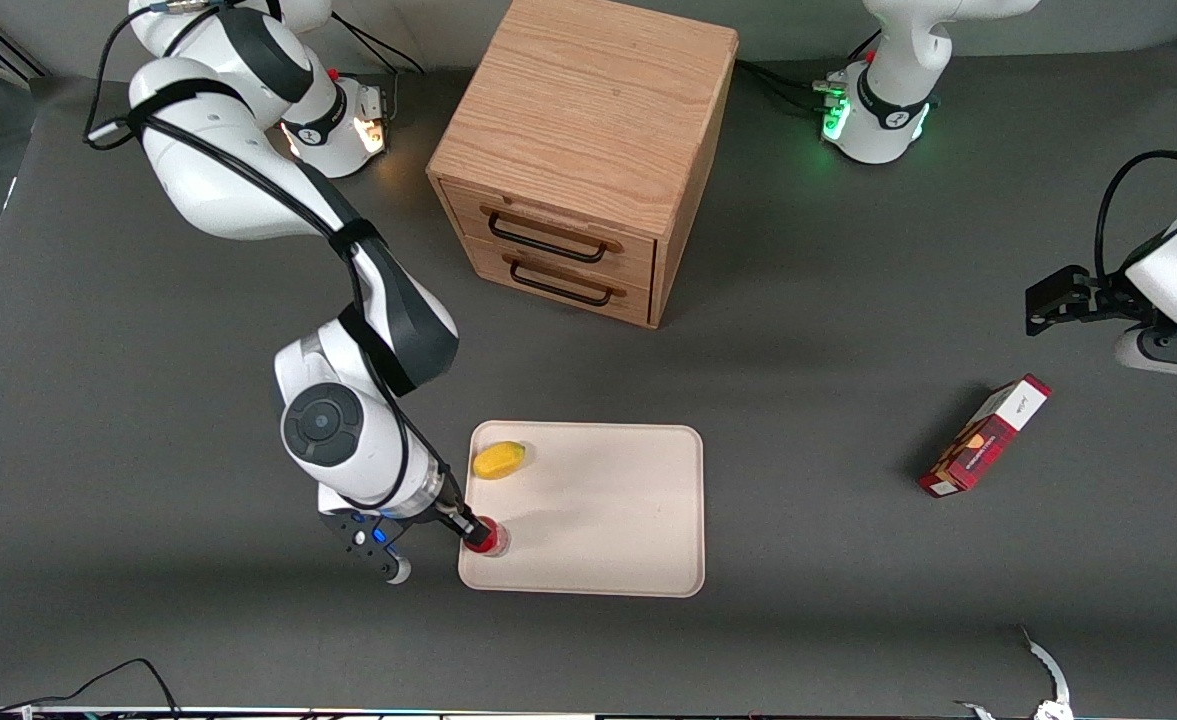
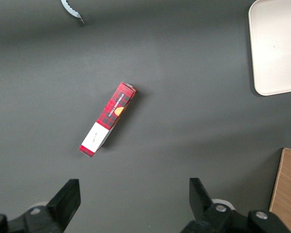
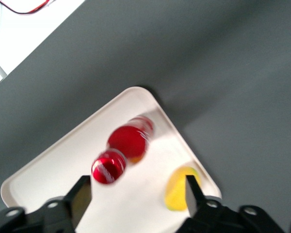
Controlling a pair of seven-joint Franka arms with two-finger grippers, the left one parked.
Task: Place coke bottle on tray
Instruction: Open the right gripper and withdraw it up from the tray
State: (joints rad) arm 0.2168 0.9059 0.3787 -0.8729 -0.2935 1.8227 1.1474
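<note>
The coke bottle (image 1: 488,538), small and red with a red cap, stands on the tray (image 1: 608,510) at its corner nearest the front camera, toward the working arm's end. My right gripper (image 1: 468,528) is right beside it. In the right wrist view the bottle (image 3: 121,150) sits on the tray (image 3: 48,167), just ahead of the gripper (image 3: 137,194). The fingers (image 3: 80,193) are wide apart and hold nothing. The gripper is open.
A yellow fruit (image 1: 499,460) lies on the tray, farther from the front camera than the bottle; it also shows in the right wrist view (image 3: 179,190). A wooden drawer cabinet (image 1: 578,150) stands farther back. A red carton (image 1: 986,437) lies toward the parked arm's end.
</note>
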